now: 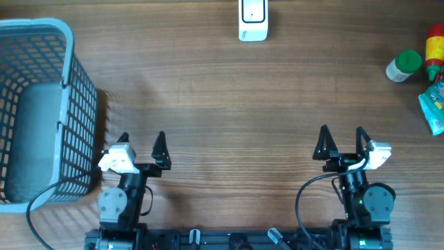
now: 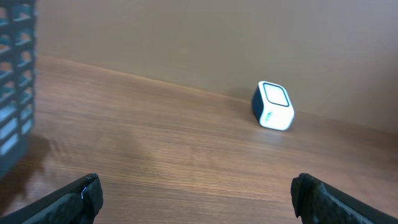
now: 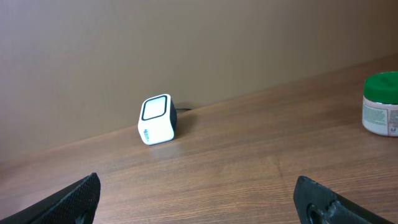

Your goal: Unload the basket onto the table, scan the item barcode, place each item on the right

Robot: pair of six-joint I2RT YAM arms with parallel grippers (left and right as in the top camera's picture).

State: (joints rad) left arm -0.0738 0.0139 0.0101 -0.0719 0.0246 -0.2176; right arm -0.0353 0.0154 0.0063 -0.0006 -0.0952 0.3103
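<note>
surface: wooden table | on it: scanner | basket | green-lidded jar | red bottle | teal packet

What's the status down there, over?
Left tool, right tool open, empty. White box-shaped scanner at far edge, untouched. Green-lidded white jar sits far right. Nothing blocking between.

Looking straight down on a brown wood-grain surface. Got a blue-grey plastic mesh basket hugging the left edge and a small white boxy scanner up top, middle. Over at the far right, spotted a green-lidded white jar, red-and-yellow bottle and teal foil packet bunched together. Can see the left tool and right tool down front, both spread wide and empty.
</note>
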